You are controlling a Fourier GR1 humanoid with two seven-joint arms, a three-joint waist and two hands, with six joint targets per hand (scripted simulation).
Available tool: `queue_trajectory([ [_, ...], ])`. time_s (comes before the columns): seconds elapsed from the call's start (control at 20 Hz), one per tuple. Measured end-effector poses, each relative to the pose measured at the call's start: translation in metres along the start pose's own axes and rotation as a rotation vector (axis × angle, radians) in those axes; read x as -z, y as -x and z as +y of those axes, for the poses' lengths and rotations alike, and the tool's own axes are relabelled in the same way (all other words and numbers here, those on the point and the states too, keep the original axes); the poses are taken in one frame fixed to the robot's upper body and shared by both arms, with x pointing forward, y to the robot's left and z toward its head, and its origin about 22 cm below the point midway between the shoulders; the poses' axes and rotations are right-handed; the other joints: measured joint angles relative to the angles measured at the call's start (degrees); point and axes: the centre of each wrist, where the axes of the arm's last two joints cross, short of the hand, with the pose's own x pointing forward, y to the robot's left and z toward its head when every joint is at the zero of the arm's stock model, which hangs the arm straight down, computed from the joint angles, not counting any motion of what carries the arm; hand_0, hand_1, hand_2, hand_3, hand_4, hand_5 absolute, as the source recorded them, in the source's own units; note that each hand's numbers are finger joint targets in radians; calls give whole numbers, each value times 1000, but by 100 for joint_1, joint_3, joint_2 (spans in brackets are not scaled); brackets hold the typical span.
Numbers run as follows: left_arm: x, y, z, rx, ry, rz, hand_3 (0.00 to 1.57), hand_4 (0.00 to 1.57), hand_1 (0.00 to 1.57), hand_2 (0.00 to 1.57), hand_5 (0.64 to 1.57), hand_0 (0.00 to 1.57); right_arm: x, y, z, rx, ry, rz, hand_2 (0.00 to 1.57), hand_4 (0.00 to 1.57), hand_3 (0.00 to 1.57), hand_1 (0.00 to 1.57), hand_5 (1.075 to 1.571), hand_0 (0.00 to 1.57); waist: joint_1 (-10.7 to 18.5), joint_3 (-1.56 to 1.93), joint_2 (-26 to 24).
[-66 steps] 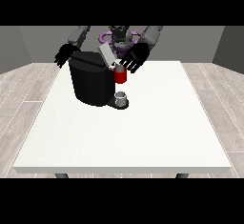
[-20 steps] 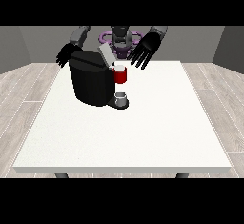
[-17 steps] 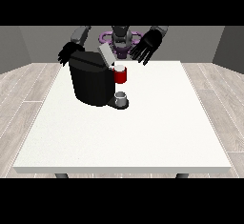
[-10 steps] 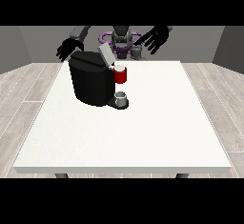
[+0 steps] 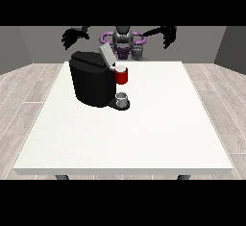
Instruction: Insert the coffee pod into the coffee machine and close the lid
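**Both hands raised behind the coffee machine, lid up**

The black coffee machine (image 5: 93, 83) stands on the white table (image 5: 144, 133), toward its far left part. Its grey lid (image 5: 106, 56) is tilted up and open at the machine's top. A red thing at the machine (image 5: 122, 76) sits at its front right, and below it a grey thing (image 5: 122, 98) rests on the machine's base; whether that is the pod cannot be told.

The hand at the view's left (image 5: 72, 36) hangs in the air above and behind the machine, fingers drooping and relaxed, holding nothing. The hand at the view's right (image 5: 168, 33) is raised well to the right of the machine, fingers hanging downward, also empty.
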Motion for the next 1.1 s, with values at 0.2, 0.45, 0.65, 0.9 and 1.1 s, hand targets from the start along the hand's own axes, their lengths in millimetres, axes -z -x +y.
queue_trajectory([
  [0.2, -18, 27, -8, -88, -10, 38, 0, 0, 0, 0, 1571, 0, 10, -23, -7, -18, -59, -31, 0, 0, 0, 0, 1571, 0, 217, 0, -220],
  [0.45, -35, 46, -14, -175, -26, 46, 0, 57, 0, 0, 1571, 0, 20, -54, 0, -28, -135, -83, 0, 0, 0, 0, 1571, 0, 396, 1, -280],
  [0.65, -39, 46, -30, -235, -14, 46, 0, 0, 0, 0, 1571, 0, 25, -63, 9, -45, -182, -104, 0, 0, 0, 0, 1571, 0, 620, 2, -264],
  [0.9, -50, 45, -30, -257, -13, 13, 0, 222, 0, 0, 1571, 0, 35, -78, 21, -78, -224, -144, 0, 161, 0, 0, 1571, 0, 858, 3, -63],
  [1.1, -58, 38, -34, -268, -24, -13, 0, 0, 0, 0, 1571, 0, 39, -80, 27, -89, -266, -162, 0, 0, 0, 0, 1571, 0, 884, 4, 122],
])
